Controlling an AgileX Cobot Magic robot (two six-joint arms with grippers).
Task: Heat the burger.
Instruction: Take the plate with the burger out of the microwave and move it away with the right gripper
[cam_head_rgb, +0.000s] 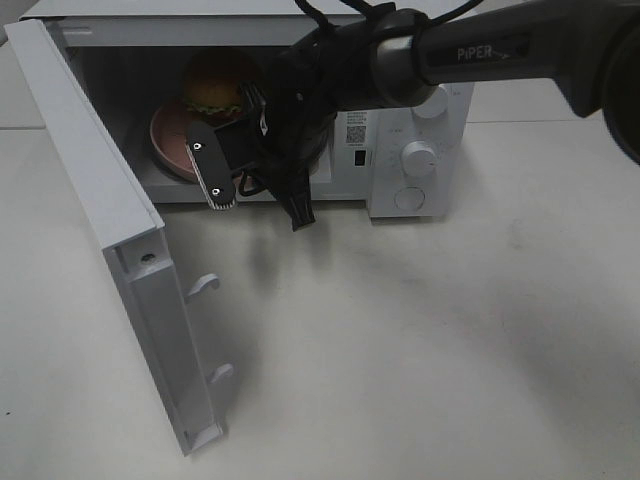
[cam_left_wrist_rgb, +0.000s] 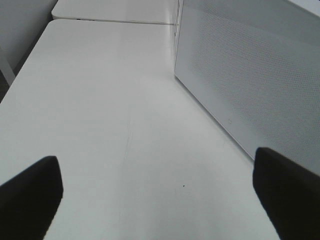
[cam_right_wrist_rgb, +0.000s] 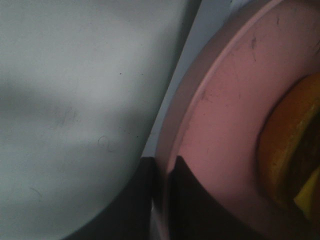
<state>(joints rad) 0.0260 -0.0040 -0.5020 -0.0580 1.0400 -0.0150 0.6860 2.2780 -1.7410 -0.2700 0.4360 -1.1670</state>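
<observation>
The burger (cam_head_rgb: 215, 90), with its golden bun and green lettuce, sits on a round pink plate (cam_head_rgb: 170, 135) inside the open white microwave (cam_head_rgb: 420, 110). My right gripper (cam_head_rgb: 225, 195) reaches across to the microwave's mouth. In the right wrist view its two dark fingers (cam_right_wrist_rgb: 195, 205) stand close together on either side of the plate's rim (cam_right_wrist_rgb: 175, 145), and the burger's edge (cam_right_wrist_rgb: 290, 145) shows beside it. My left gripper (cam_left_wrist_rgb: 160, 200) is open and empty over bare table beside the microwave's side wall (cam_left_wrist_rgb: 250, 75). It is out of the high view.
The microwave door (cam_head_rgb: 100, 200) hangs wide open toward the front left, with two latch hooks (cam_head_rgb: 205, 285) sticking out. The control knobs (cam_head_rgb: 418, 158) are on the right of the microwave's front. White table (cam_head_rgb: 420, 340) stretches in front.
</observation>
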